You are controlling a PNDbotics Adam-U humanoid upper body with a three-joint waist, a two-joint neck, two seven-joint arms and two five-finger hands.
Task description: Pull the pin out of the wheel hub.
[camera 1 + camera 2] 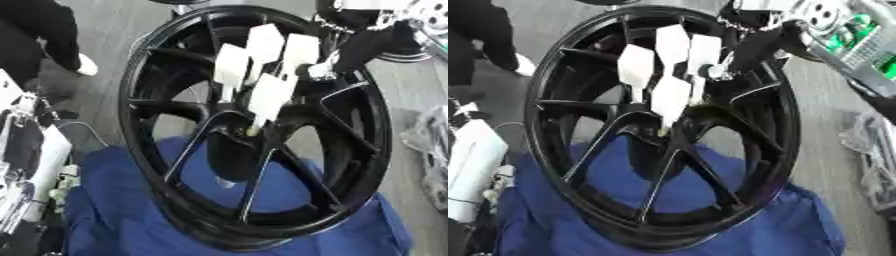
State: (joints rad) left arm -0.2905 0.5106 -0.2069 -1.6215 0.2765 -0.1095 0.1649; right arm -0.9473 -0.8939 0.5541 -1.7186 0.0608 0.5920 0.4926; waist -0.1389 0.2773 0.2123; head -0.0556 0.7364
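Note:
A black spoked wheel hub (350, 125) stands tilted on a blue cloth (114, 200). My right hand (269, 95) comes in from the upper right on a black wrist (367, 45). Four white-headed pins stand in the hub in front of the spokes. The lowest pin points down at the hub's centre, where a small yellowish tip shows right at its end. I cannot tell whether the hand grips the rightmost pin or only touches it. My left arm (35, 160), white and silver, stands at the left edge beside the wheel; its hand is not clear.
Grey floor surrounds the cloth. A person in black with a white shoe (86, 65) is at the upper left. Crumpled clear plastic (429, 145) lies at the right. A silver machine part with green pieces (868, 45) sits at the upper right.

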